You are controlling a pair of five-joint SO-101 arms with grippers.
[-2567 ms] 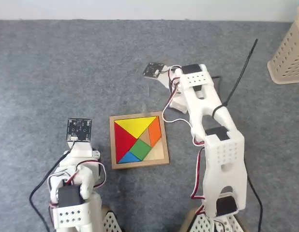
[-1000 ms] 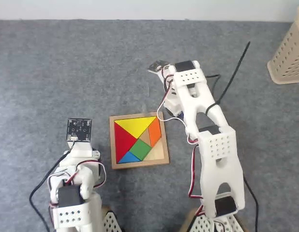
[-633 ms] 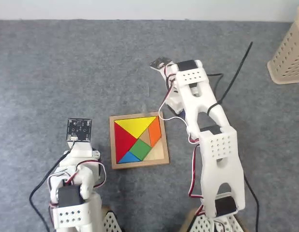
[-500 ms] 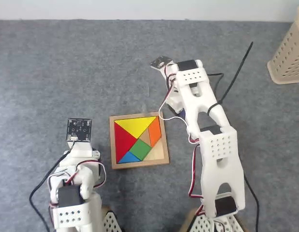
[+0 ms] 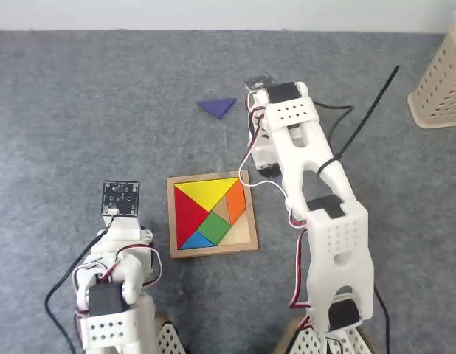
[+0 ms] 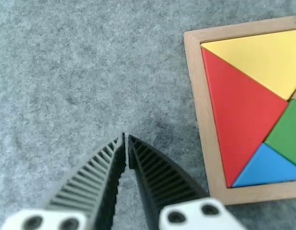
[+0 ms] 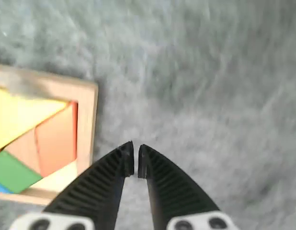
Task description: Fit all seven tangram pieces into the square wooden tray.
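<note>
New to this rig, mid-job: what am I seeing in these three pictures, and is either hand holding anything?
These are two small white robot arms at a table covered in grey felt. The high view looks down on both: the left arm sits at the near left, and the right arm stretches out beside the wooden tray. The other two pictures come from a camera on each wrist, looking along that arm's own hand. The left hand and the right hand are both shut and hold nothing; each is over the felt beside the tray. The tray holds coloured pieces, among them a yellow triangle and a red triangle. A purple triangle lies loose on the felt beyond the tray.
</note>
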